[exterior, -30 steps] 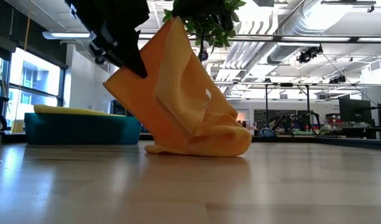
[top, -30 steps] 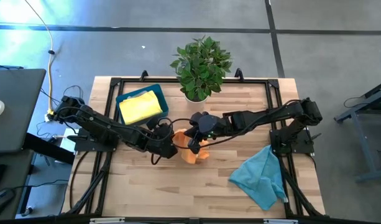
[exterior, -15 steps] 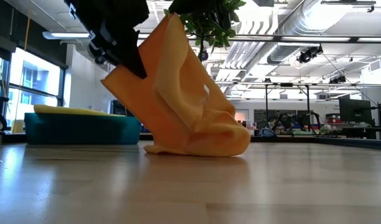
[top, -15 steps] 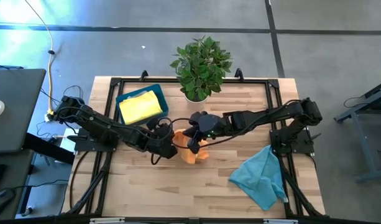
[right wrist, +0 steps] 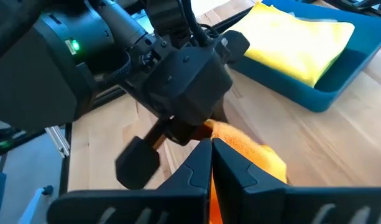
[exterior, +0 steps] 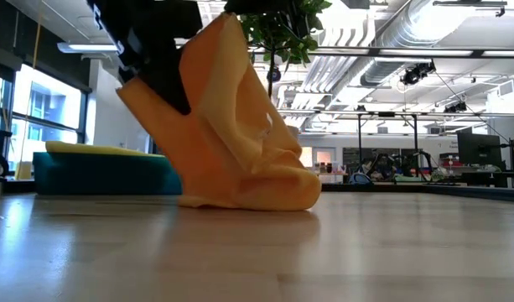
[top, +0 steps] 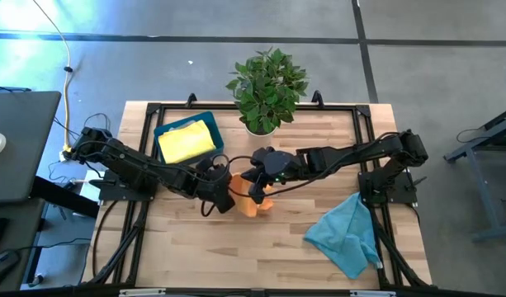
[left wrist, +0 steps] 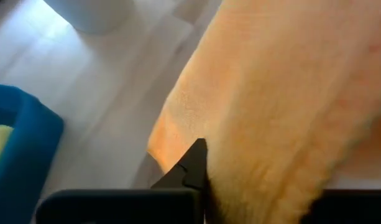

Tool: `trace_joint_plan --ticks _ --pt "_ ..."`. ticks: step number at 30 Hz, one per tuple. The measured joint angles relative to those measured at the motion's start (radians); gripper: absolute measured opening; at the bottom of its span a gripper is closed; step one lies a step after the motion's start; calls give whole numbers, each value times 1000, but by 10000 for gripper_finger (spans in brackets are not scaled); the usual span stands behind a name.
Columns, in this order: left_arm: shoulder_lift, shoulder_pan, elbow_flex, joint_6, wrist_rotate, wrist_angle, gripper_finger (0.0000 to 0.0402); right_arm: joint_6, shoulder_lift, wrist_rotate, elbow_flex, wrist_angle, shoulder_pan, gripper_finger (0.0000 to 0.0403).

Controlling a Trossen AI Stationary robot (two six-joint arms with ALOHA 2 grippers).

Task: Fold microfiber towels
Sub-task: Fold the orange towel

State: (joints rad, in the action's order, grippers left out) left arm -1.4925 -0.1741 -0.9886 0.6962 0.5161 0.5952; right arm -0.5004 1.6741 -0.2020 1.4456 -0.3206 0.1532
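1. The left gripper (top: 225,198) sits near the middle of the table, its fingers (left wrist: 191,163) pinching an edge of the orange towel (top: 251,203) and holding that edge up off the wood.
2. The right gripper (top: 257,191) is just beside it, fingers pressed together on another upper part of the same orange towel, which shows right at its fingertips in the right wrist view.
3. Both arms reach in well above the table from their bases at the two sides, meeting at the centre.
4. In the low view the orange towel (exterior: 231,126) hangs as a tilted sheet from the grippers, its lower end bunched on the table (exterior: 257,252).
5. A yellow towel (top: 186,142) lies in the blue tray (top: 164,129) at the far left of the table.
6. A teal-blue towel (top: 345,233) lies crumpled near the front right corner, well apart from the grippers.
7. A potted plant (top: 267,89) stands at the far edge, behind the grippers.
8. No readable writing or brand shows; only small green lights glow on both arms' housings.
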Motion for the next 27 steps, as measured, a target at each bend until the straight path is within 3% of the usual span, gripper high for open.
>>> trace_joint_plan --ticks 7,17,27 --pt "6 -6 0 15 -187 23 3 121 0 29 0 -66 0 16" --pt "11 6 -55 52 -508 41 1 216 0 122 -41 -217 0 125" --pt "11 114 -144 29 -568 145 0 249 0 249 -201 178 75 109"
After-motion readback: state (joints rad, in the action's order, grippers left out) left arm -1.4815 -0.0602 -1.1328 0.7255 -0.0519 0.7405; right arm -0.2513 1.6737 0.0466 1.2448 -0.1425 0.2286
